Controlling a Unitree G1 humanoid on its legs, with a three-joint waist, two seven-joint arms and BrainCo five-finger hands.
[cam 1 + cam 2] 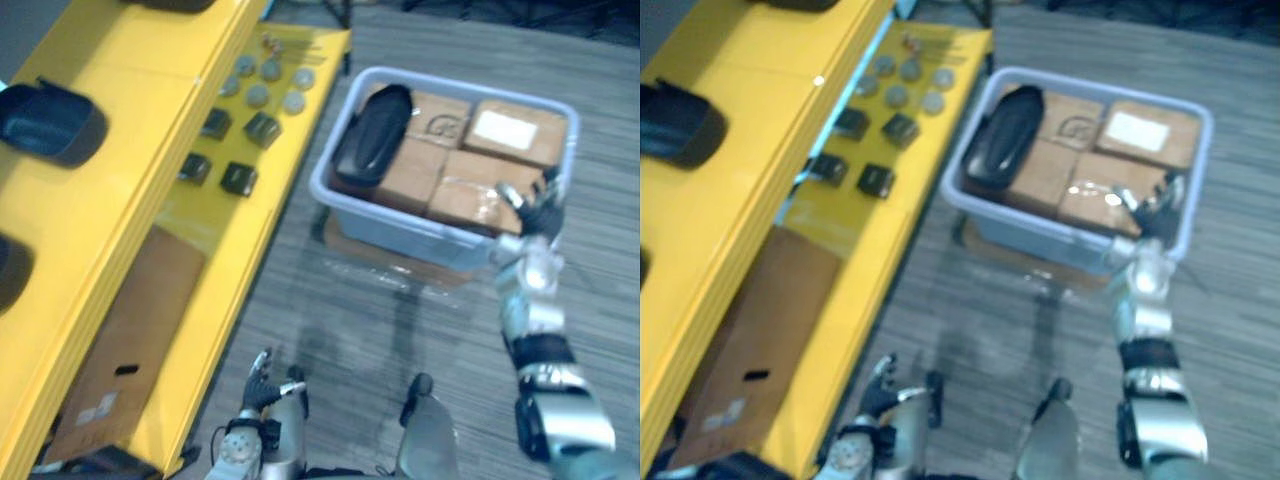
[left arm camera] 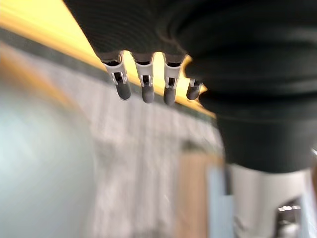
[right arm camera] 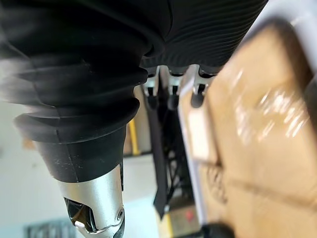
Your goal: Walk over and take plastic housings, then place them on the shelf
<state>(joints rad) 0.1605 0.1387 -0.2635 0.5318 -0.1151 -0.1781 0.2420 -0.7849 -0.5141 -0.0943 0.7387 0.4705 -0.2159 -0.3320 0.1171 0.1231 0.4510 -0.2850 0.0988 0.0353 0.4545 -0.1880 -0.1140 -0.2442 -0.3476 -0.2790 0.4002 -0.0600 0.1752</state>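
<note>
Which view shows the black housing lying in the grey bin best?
The left eye view: the black housing lies whole on the boxes along the left of the bin. The right eye view shows it much the same. The right wrist view looks along the bin's rim and boxes.

The shelf [image 1: 120,70] runs off the left and top edges, so 2 dark housings on its top board are cut: the left housing [image 1: 8,268] by the left edge, the top housing [image 1: 170,4] by the top edge. The parts [image 1: 245,125] on the lower board, round and square, are too small for me to identify. My right hand [image 1: 535,205] covers a stretch of the bin's [image 1: 400,235] near rim and a box [image 1: 470,200] corner. The bin housing [image 1: 372,135] hides whatever lies beneath it. In the right wrist view the box is a blur; past my left hand [image 2: 145,82] the floor [image 2: 148,163] is smeared.
</note>
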